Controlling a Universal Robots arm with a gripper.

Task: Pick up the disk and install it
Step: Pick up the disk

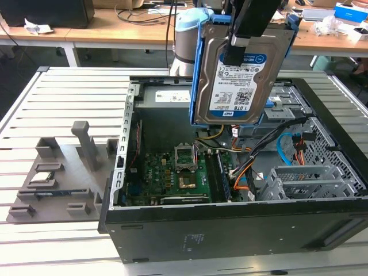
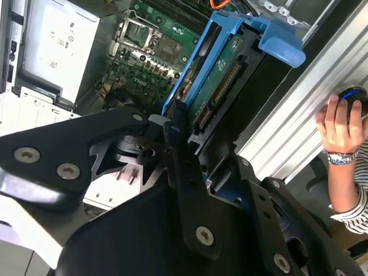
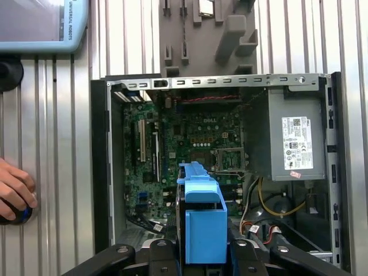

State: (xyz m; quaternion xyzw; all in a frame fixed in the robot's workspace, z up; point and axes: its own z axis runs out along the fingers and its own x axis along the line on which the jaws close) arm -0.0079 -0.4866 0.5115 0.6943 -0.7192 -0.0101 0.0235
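The disk (image 1: 238, 77), a silver drive with a white-and-blue label in a blue plastic carrier, hangs upright above the open computer case (image 1: 230, 227). My gripper (image 1: 233, 54) comes down from above and is shut on the disk, one black finger lying across its labelled face. In the second wrist view the disk (image 2: 221, 75) shows edge-on, clamped between the black fingers (image 2: 175, 135). The first wrist view looks straight down past the blue carrier (image 3: 202, 221) onto the motherboard (image 3: 190, 149). The disk is clear of the case and touches nothing else.
Inside the case are the motherboard (image 1: 172, 172), a grey power supply (image 3: 293, 144), loose cables and a metal drive cage (image 1: 310, 181). A grey fixture (image 1: 63, 167) holding a small chip (image 1: 41, 177) sits on the exterior view's left. A person's hand (image 2: 339, 123) rests on a black device on the table.
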